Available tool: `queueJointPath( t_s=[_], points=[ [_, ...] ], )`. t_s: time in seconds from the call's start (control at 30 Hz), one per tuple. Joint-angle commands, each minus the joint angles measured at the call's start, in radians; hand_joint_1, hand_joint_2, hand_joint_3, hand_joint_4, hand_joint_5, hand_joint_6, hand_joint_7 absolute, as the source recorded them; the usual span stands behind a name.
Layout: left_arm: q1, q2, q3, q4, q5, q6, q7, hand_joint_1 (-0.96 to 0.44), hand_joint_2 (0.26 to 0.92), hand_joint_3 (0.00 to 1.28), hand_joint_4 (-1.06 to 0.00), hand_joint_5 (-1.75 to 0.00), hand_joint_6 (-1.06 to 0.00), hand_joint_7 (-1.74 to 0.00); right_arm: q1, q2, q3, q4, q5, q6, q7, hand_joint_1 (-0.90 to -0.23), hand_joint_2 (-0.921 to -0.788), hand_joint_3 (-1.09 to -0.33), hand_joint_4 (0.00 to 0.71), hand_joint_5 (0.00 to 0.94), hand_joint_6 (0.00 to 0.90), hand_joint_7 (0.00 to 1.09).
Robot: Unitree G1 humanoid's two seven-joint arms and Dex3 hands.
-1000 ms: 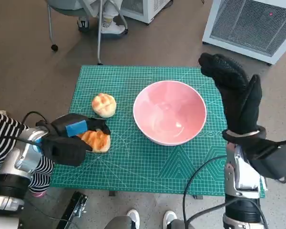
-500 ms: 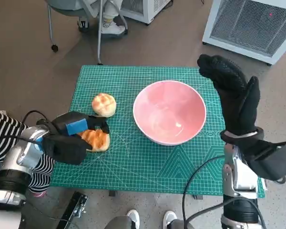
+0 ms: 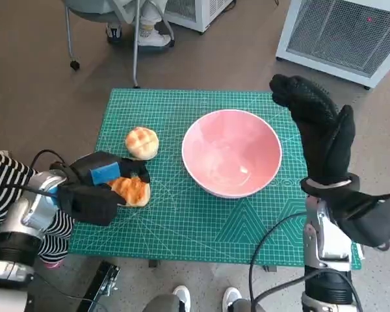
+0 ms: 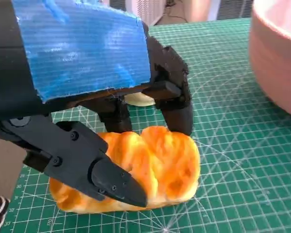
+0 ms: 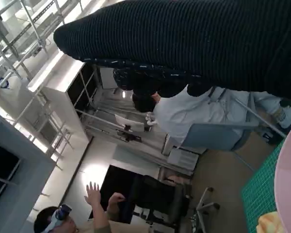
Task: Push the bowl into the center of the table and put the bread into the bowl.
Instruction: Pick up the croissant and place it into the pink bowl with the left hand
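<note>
Left robot hand (image 3: 99, 188) grasping the bread (image 3: 131, 191) near the desk's left edge: firm up, lift clear (right robot hand (image 3: 318, 130) released), drop into bowl (image 3: 231, 153).

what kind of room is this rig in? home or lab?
Most likely a lab or workshop, not a home. A green cutting mat covers the small table, vented white equipment cabinets stand on the bare floor, and the right wrist view shows metal racking and office chairs.
</note>
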Motion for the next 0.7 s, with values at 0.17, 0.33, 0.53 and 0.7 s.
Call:
queueJointPath(
  t_s=[0.17,0.33,0.53,0.7],
  points=[
    [0.05,0.052,0.077,-0.151,-0.087,0.034,-0.073,0.0,0.92,0.09,-0.74,-1.13,-0.53,-1.24,0.027,0.004,0.004,0.006,-0.006,0.005,-0.007,-0.7,-0.921,-0.694,0.205,0.001,0.12,0.39],
    [0.063,0.062,0.113,-0.204,-0.121,0.041,-0.095,0.0,0.921,0.09,-0.74,-1.13,-0.53,-1.24,0.026,0.004,0.002,0.011,-0.006,0.003,-0.007,-0.695,-0.921,-0.696,0.204,0.001,0.118,0.4],
    [0.071,0.068,0.149,-0.24,-0.162,0.032,-0.109,0.0,0.92,0.08,-0.75,-1.13,-0.53,-1.24,0.024,0.007,0.0,0.019,-0.004,0.0,-0.007,-0.694,-0.921,-0.697,0.205,0.001,0.118,0.4],
    [0.068,0.068,0.17,-0.25,-0.184,0.02,-0.108,0.0,0.92,0.07,-0.76,-1.11,-0.55,-1.22,0.025,0.009,0.001,0.017,-0.006,0.001,-0.011,-0.692,-0.921,-0.697,0.205,0.001,0.118,0.4]
  ],
)
